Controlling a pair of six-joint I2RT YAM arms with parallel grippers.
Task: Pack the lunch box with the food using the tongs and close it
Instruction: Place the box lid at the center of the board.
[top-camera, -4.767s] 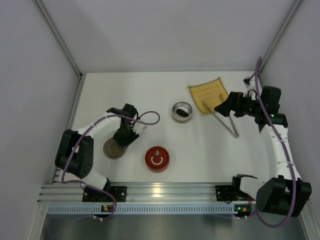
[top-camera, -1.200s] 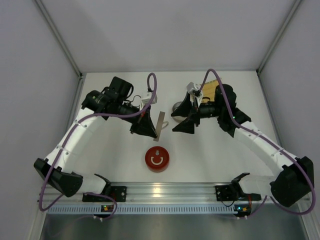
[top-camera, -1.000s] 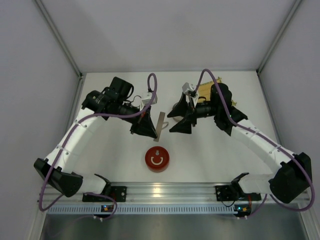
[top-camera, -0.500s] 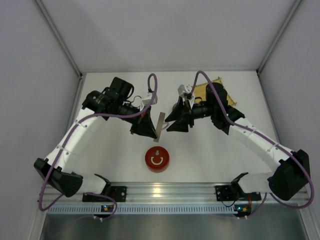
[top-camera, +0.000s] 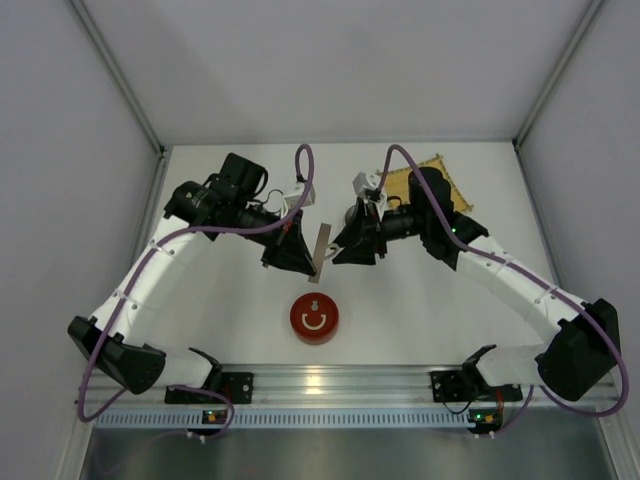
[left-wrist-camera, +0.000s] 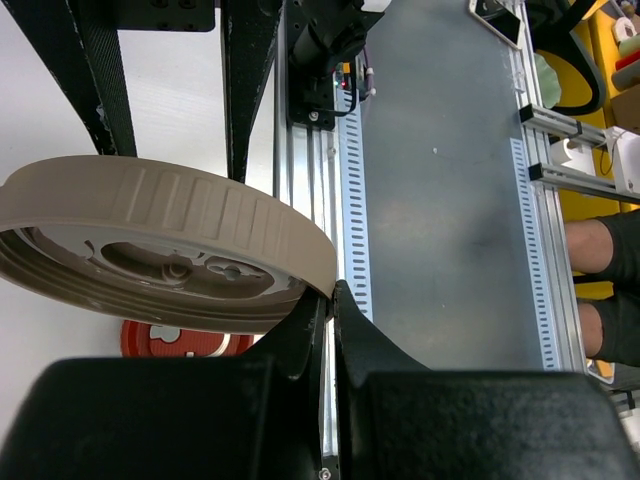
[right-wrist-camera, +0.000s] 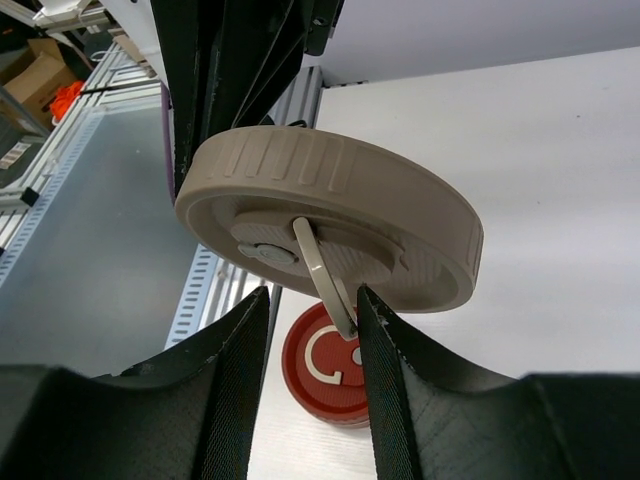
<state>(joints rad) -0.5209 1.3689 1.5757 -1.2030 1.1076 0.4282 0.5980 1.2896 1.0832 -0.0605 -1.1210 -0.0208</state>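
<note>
The left gripper (left-wrist-camera: 328, 300) is clamped on the rim of the lid (left-wrist-camera: 170, 240), held on edge above the table (top-camera: 420, 310). The right gripper (right-wrist-camera: 312, 300) stands partly open, fingers (right-wrist-camera: 235, 380) straddling the lid's ring (right-wrist-camera: 322, 272).

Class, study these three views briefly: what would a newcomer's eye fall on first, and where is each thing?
The two arms meet above the middle of the table, with a round beige lid held on edge in the air between them. The left gripper pinches its rim, while the right gripper has its jaws astride the thin ring on its face. Directly below, on the table, sits a red disc with a white smile-like mark.
</note>
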